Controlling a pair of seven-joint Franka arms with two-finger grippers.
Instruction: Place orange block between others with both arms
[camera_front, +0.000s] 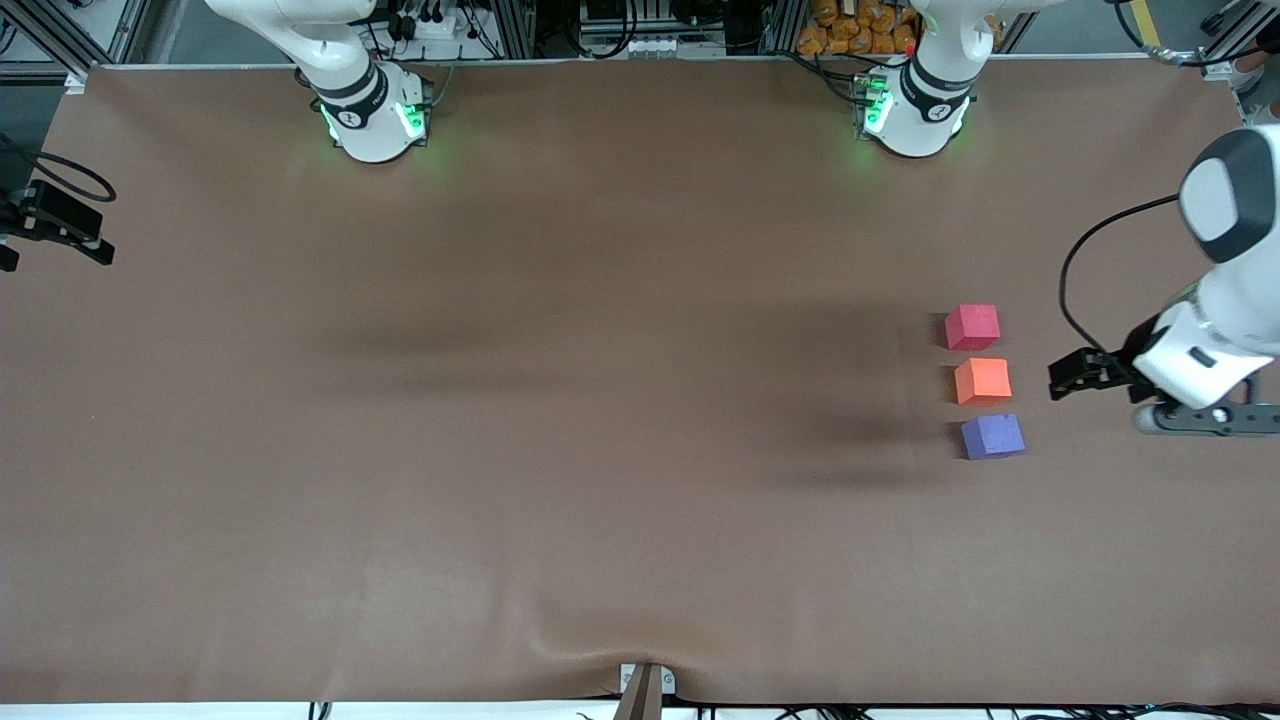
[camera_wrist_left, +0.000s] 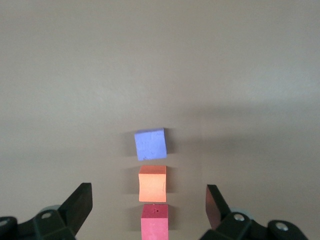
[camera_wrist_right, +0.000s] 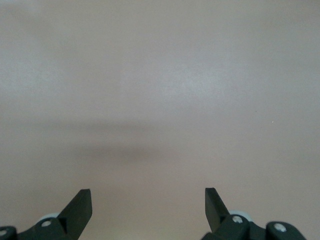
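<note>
Orange block (camera_front: 982, 381) sits in line between red cube (camera_front: 972, 327) and purple cube (camera_front: 992, 436), near the table's left-arm edge; left gripper (camera_wrist_left: 149, 206) released above them, right gripper (camera_wrist_right: 148, 202) released, waiting over bare table (camera_front: 560, 400).

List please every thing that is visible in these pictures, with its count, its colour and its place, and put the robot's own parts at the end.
pinkish-red block: one, pinkish-red, on the table toward the left arm's end, farthest of the three from the front camera.
orange block: one, bright orange, between the other two blocks, in one row with them.
purple-blue block: one, purple-blue, nearest to the front camera, slightly turned.
table: one, brown cover.
left gripper: one, black, open, holding nothing, above the table beside the row of blocks.
right gripper: one, black, open, holding nothing, over bare table; this arm waits.
</note>
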